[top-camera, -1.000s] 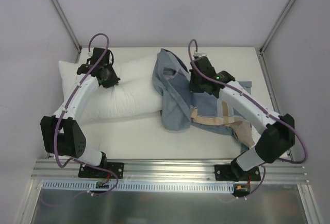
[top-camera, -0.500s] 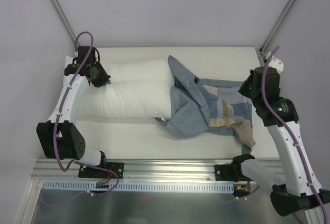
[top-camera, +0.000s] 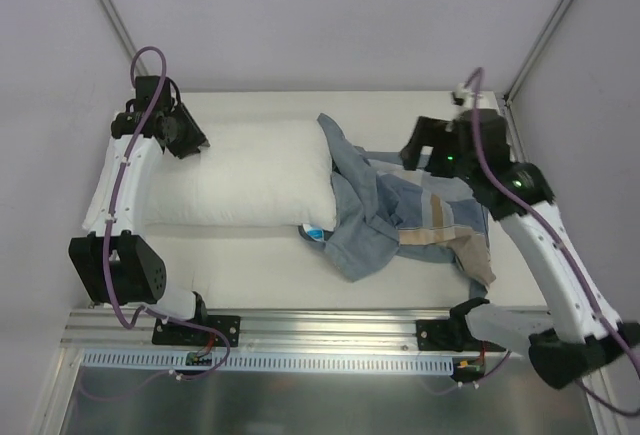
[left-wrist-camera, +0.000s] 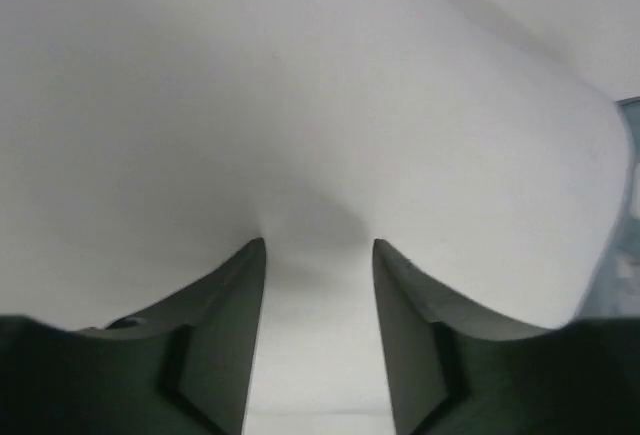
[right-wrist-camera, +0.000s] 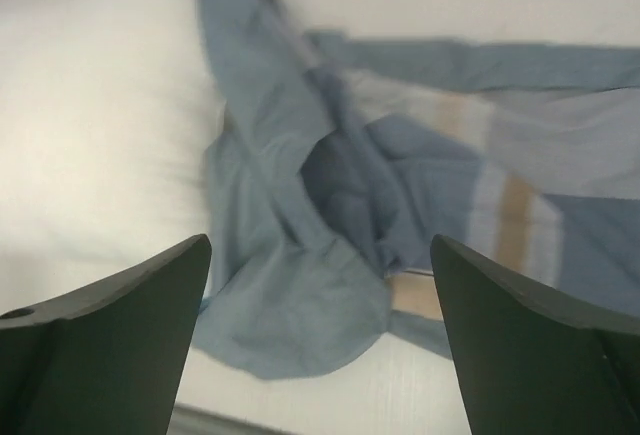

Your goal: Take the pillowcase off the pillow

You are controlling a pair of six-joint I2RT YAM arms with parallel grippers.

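The left gripper (left-wrist-camera: 318,245) had its jaws only a little apart, with the fingertips (left-wrist-camera: 250,255) just over the white pillow's left part, where a shadow lay on the smooth fabric between them. They did not pinch the cloth. The right gripper (right-wrist-camera: 320,240) stood with its jaws spread wide and held nothing, hanging in the air above the pillowcase (top-camera: 400,210) and clear of it. The left arm ran up the left side of the table (top-camera: 260,265) from its base, with its wrist bent inward so that the gripper pointed at the pillow's end. The right arm rose from its base at the near right, folded at a raised elbow, and reached leftward and down over the cloth. The pillow lay bare along the left and middle of the table. The grey-blue pillowcase lay crumpled to the pillow's right, showing tan and pale patches, and its left edge lay against and under the pillow's right end.
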